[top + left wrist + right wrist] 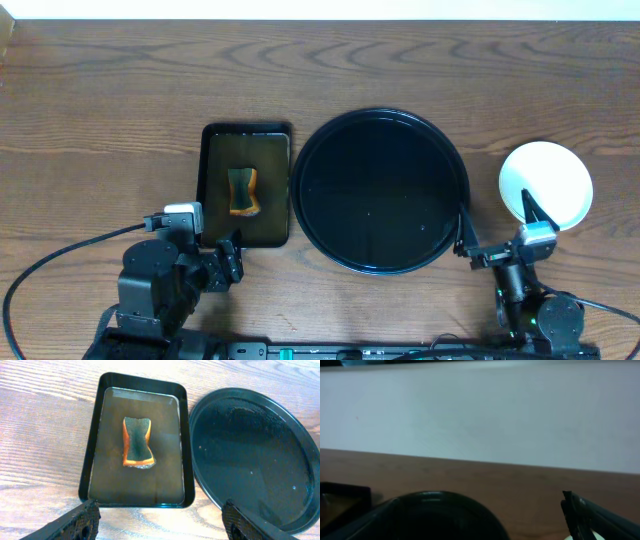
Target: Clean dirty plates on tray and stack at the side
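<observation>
Plates sit beside the bare tray, so job looks done; L gripper & R gripper both spread apart, holding nothing.

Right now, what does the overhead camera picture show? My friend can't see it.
A big round black tray sits empty mid-table. Left of it, a sponge lies in a small rectangular tray; right of it, a pale plate.
</observation>
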